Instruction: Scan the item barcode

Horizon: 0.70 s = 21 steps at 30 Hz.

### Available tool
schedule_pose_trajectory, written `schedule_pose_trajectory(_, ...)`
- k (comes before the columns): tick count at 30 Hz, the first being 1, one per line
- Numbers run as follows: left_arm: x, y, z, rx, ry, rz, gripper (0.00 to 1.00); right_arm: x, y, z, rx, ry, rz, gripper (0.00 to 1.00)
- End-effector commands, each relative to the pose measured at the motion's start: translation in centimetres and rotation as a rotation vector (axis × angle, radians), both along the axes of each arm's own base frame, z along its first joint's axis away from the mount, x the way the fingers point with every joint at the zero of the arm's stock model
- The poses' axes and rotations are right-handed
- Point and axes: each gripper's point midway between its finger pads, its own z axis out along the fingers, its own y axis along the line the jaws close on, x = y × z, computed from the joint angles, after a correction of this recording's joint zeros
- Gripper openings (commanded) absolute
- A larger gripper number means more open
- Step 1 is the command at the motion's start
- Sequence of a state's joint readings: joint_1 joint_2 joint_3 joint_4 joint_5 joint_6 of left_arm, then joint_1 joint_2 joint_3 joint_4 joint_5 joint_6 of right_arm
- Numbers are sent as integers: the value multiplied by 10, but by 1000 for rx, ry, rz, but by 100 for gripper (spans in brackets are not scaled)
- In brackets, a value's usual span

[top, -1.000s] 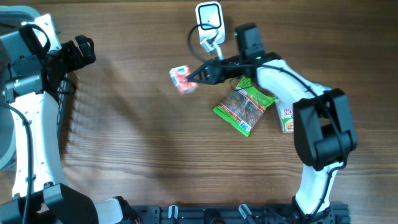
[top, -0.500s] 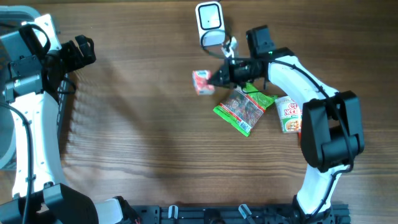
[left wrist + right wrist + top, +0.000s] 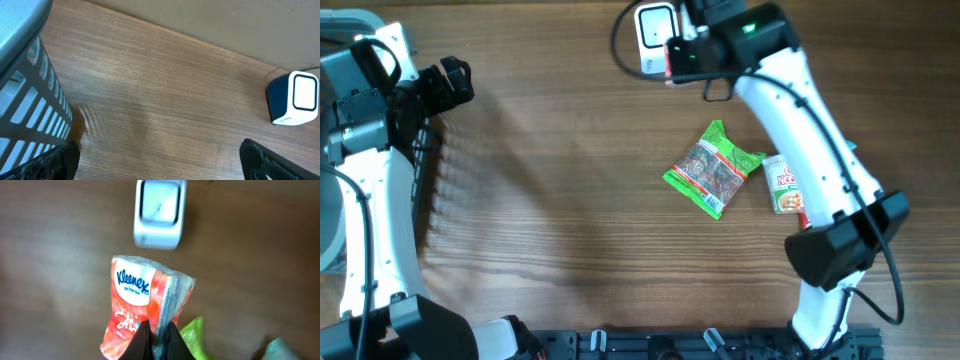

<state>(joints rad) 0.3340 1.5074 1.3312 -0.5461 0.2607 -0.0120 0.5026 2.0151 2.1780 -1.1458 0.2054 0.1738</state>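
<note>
A red and white Kleenex tissue pack (image 3: 135, 305) is the item, pinched by its plastic edge in my shut right gripper (image 3: 158, 335). It hangs just in front of the white barcode scanner (image 3: 159, 212), lifted off the table. From overhead, the right gripper (image 3: 678, 58) is at the back of the table right beside the scanner (image 3: 653, 35), and only a red sliver of the pack (image 3: 671, 58) shows under the arm. My left gripper (image 3: 445, 85) stays far left, open with nothing in it (image 3: 160, 167); the scanner (image 3: 295, 97) sits far off to its right.
A green snack bag (image 3: 712, 168) and a cup noodle pack (image 3: 783, 185) lie on the wooden table under the right arm. A slatted grey basket (image 3: 25, 100) stands at the left edge beside the left arm.
The right arm has carried the tissue pack from the table left of the green bag up and back to the scanner. The left arm has not moved.
</note>
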Motion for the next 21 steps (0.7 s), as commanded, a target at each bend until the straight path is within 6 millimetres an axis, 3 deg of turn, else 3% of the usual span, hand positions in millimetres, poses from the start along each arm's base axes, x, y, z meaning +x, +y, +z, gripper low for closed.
schedule_pose_trajectory(1, 2, 1, 6, 1, -16, -7, 100, 15, -14, 28, -261, -192, -45, 4)
schedule_pose_trajectory(5, 2, 1, 6, 1, -16, -7, 100, 43, -12, 23, -388, -288, -56, 4)
schedule_pose_trajectory(18, 2, 1, 6, 1, -16, -7, 100, 113, 20, -105, -545, -262, 76, 4)
schedule_pose_trajectory(21, 2, 1, 6, 1, -16, -7, 100, 122, 21, -121, -581, -270, 92, 4)
